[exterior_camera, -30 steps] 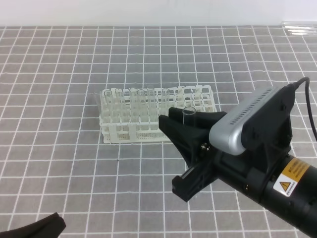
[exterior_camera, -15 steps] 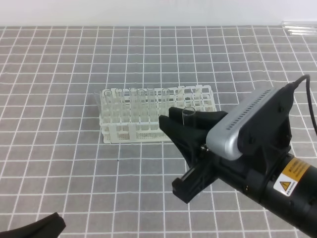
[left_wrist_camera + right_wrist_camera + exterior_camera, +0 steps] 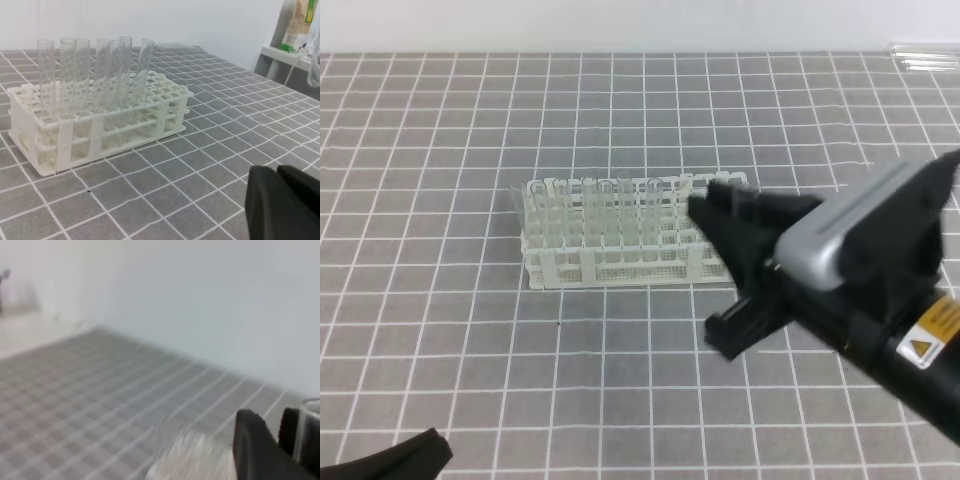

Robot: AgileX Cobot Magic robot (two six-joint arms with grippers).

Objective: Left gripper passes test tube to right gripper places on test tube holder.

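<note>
Though blurred, clear test tube [image 3: 311,432], open-rimmed.

surface: grey mat ruled with a white square grid [image 3: 440,150], covering the whole worktop
backdrop: plain white wall [image 3: 165,20] behind the far edge of the mat
spare glassware: clear glass tubes lying flat [image 3: 924,55] at the far right corner
side shelf: pale ledge [image 3: 286,54] with a green-and-yellow object, blurred
</note>
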